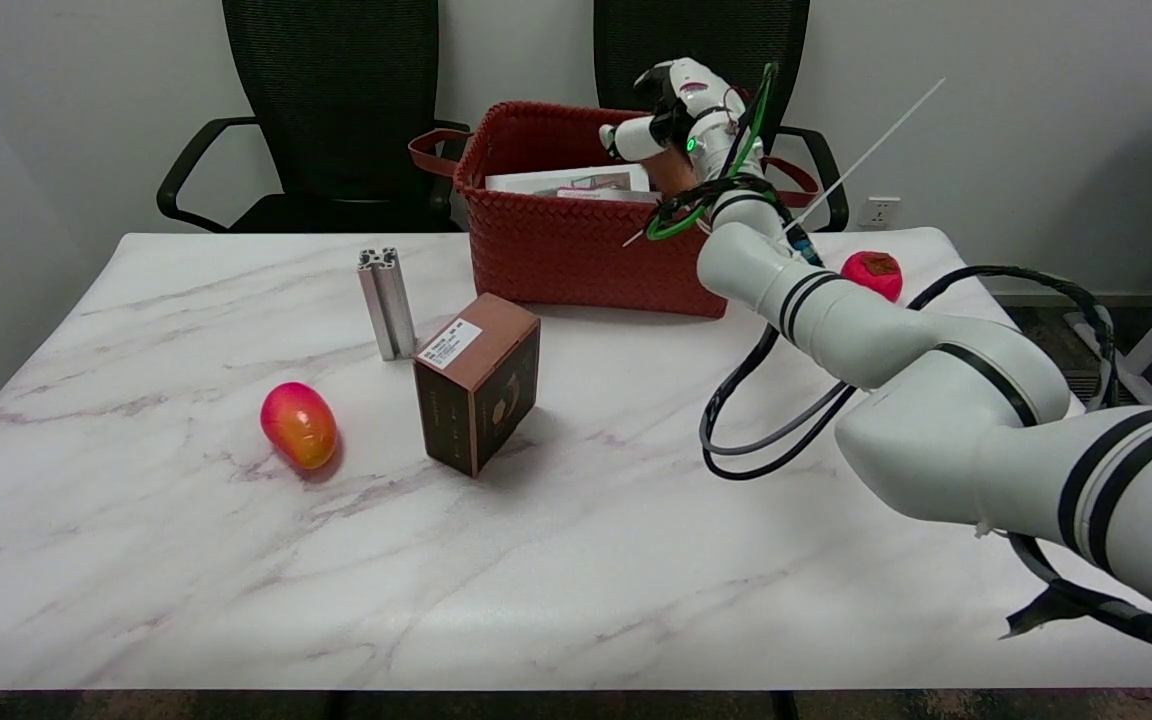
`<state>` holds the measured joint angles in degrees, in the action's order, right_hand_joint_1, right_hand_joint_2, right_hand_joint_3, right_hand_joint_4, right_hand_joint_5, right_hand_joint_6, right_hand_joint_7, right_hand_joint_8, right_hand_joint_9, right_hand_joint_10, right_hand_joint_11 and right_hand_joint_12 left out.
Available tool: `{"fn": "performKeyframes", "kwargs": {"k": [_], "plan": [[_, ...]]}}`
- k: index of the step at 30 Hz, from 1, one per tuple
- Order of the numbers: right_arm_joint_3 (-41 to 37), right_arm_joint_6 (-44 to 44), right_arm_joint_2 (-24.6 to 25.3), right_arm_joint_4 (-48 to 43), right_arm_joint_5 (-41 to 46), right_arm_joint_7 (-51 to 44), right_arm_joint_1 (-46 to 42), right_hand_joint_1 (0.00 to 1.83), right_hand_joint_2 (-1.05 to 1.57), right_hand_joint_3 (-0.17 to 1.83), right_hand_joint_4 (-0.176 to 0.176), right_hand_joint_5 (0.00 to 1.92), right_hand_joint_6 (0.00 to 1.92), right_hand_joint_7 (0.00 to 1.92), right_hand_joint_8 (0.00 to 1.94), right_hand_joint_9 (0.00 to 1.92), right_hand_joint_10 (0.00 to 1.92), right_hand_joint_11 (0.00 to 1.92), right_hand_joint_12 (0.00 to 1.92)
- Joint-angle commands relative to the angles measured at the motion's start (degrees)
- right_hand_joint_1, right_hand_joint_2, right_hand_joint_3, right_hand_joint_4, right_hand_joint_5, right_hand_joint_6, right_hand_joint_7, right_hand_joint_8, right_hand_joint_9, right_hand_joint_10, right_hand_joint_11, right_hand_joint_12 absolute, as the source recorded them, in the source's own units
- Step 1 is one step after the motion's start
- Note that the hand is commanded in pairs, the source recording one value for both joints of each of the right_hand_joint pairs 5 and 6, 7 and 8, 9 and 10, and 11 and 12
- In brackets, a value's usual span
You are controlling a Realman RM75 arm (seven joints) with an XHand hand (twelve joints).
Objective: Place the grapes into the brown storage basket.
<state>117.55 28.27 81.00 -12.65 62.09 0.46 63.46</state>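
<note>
Woven brown basket (576, 260), right hand (671, 120) over its rim.
Grapes unseen; hand's grip unclear; box (477, 395) label unreadable.

Woven reddish-brown storage basket (576, 255) with darker brown handles, white-and-pink printed packaging inside, just below the fingers (626, 140) of the black-and-white right hand (671, 115), green light glowing at its wrist. Farther from the fingers: white marble tabletop (536, 560) veined grey-purple, silver aluminium extrusion (386, 303), dark brown carton (477, 383) with white label, red-to-yellow mango (298, 425), red fruit (873, 273).
</note>
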Motion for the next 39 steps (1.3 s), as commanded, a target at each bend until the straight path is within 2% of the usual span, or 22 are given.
{"fn": "performKeyframes", "kwargs": {"k": [1, 2, 5, 9, 13, 18, 27, 32, 39], "plan": [[0.3, -0.4, -0.6, -4.4, 1.7, -2.2, -1.3, 0.90, 0.53, 0.58, 0.000, 0.33, 0.33, 0.71, 0.71, 0.54, 0.54, 0.51, 0.51], [0.2, -0.4, -0.6, -4.6, 1.7, -2.3, -1.4, 0.90, 0.51, 0.54, 0.000, 0.28, 0.28, 0.62, 0.62, 0.50, 0.50, 0.45, 0.45], [0.2, -0.4, -0.7, -5.6, 1.7, -2.6, -1.9, 0.89, 0.49, 0.46, 0.000, 0.19, 0.19, 0.54, 0.54, 0.45, 0.45, 0.36, 0.36], [-0.3, 1.0, -1.3, -10.8, 3.7, -2.6, -3.7, 0.89, 0.37, 0.32, 0.000, 0.12, 0.12, 0.47, 0.47, 0.41, 0.41, 0.33, 0.33], [-0.3, 4.5, -5.0, -23.8, 10.8, -2.6, -9.1, 0.88, 0.23, 0.10, 0.000, 0.03, 0.03, 0.38, 0.38, 0.32, 0.32, 0.15, 0.15], [-0.9, 11.9, -10.5, -39.9, 16.6, -3.2, -18.4, 0.88, 0.17, 0.05, 0.000, 0.00, 0.00, 0.30, 0.30, 0.20, 0.20, 0.04, 0.04], [-1.1, 31.9, -15.3, -63.3, 18.5, -5.2, -36.7, 0.86, 0.17, 0.01, 0.000, 0.00, 0.00, 0.25, 0.25, 0.20, 0.20, 0.04, 0.04], [-0.9, 38.5, -14.8, -70.3, 17.6, -5.3, -45.4, 0.85, 0.20, -0.01, 0.000, 0.00, 0.00, 0.26, 0.26, 0.21, 0.21, 0.08, 0.08], [2.3, 48.4, -13.6, -73.6, 12.7, -5.3, -54.9, 0.83, 0.29, -0.03, 0.000, 0.00, 0.00, 0.28, 0.28, 0.23, 0.23, 0.09, 0.09]]}}
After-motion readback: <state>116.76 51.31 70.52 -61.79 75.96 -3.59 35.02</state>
